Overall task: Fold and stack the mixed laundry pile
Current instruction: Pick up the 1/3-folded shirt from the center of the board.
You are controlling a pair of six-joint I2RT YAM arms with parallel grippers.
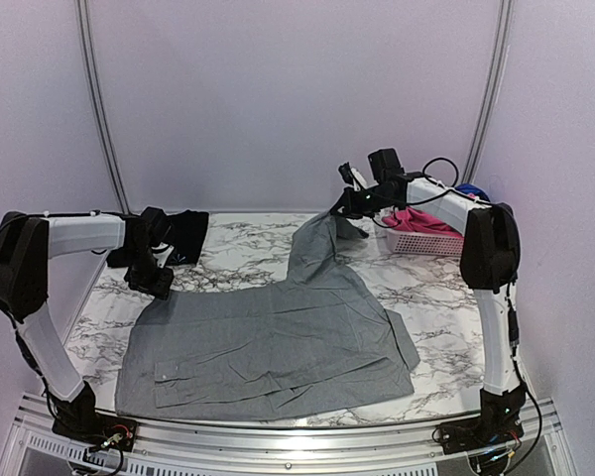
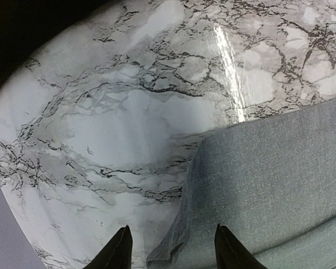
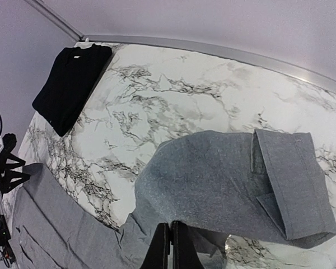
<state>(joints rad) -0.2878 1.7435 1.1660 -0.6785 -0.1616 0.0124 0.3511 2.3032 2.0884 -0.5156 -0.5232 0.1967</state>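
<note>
A grey shirt lies spread across the marble table (image 1: pixel 238 258). One sleeve is raised toward the back right, and my right gripper (image 1: pixel 349 203) is shut on its cloth. In the right wrist view the fingers (image 3: pixel 171 224) pinch the lifted grey fabric (image 3: pixel 213 179), whose cuffed end (image 3: pixel 291 185) hangs to the right. My left gripper (image 1: pixel 157 283) hovers low at the shirt's far left corner. Its fingers (image 2: pixel 172 227) stand apart with the cloth's folded edge (image 2: pixel 182 224) between them. A folded black cloth (image 1: pixel 186 235) lies at the back left.
A white lattice basket (image 1: pixel 421 241) stands at the back right with a bright pink piece (image 1: pixel 409 218) in it and a dark blue piece (image 1: pixel 468 188) behind. The table's left edge runs close to the left gripper. Curtain walls enclose the back and sides.
</note>
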